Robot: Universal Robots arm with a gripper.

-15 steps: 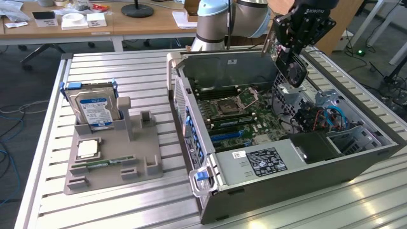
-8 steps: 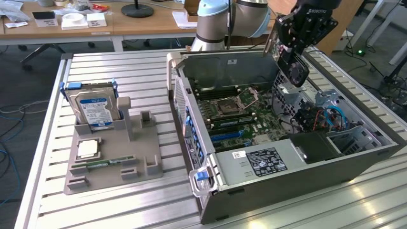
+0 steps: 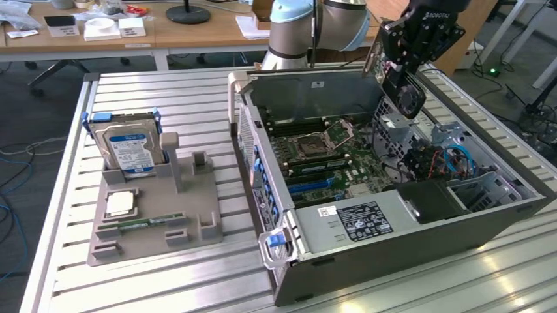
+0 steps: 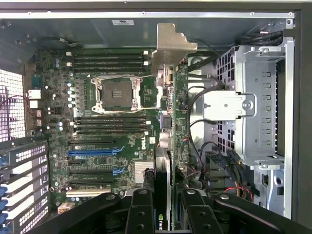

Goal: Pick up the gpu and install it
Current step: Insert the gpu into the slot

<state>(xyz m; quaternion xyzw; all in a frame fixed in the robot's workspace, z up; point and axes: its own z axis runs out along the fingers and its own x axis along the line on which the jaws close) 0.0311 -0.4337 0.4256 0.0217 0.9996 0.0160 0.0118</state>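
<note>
Silvery metal marks one end of the graphics card: its bracket. The fingers are closed partway, one on each flat face, and pinch the card edge-on. Its long axis runs roughly level, crosswise to the way the gripper points.

In the exterior view the gripper hangs above the far right corner of the open computer case, with the graphics card dangling below it, fan face showing. Its lower edge looks level with the case's rim, though I cannot tell whether it clears it. The card touches nothing but the fingers, as far as I can see.

The relation that matters is with the slots on the motherboard. They lie toward the exterior view's left and nearer than the card, which sits over the gap between the board and the drive cage. The slots also run crosswise to the card's long axis (as I judge it from the wrist view), so the card is neither over a slot nor lined up with one.
</note>
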